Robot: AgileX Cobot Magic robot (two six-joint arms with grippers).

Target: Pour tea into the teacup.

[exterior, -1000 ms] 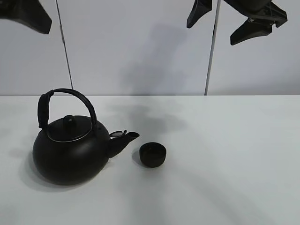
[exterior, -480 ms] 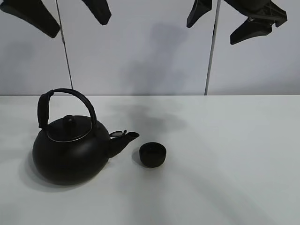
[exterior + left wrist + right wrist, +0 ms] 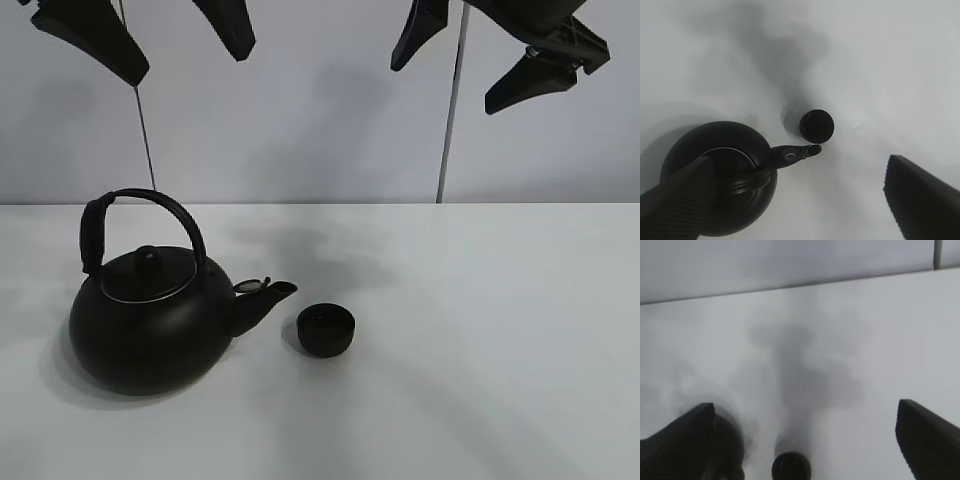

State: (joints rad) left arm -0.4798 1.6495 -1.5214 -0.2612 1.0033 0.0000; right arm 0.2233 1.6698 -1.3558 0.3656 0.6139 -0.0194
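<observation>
While both arms hang high above the bench (image 3: 480, 300), nothing of the pour itself appears to have begun. The kettle (image 3: 150, 325) sits upright on the left part of the bench, lid on and handle (image 3: 150, 205) arched above it, untouched by either arm. The teacup (image 3: 326, 330) stands upright just beside the tip of the spout (image 3: 268, 295), apart from it by a small gap; in the left wrist view the teacup (image 3: 816, 124) looks dark inside, and whether it holds any liquid cannot be told. The left hand (image 3: 150, 35) hovers well above the kettle with its fingers spread wide and nothing between them, the kettle (image 3: 720, 185) lying below one finger (image 3: 680, 200) in its own view. The right hand (image 3: 500, 50) is likewise raised, spread wide and empty, well clear of the teacup (image 3: 791, 466). By my judgement the whole job is still ahead: grasping the handle, lifting the kettle, tipping the spout over the teacup, and setting the kettle down again.
</observation>
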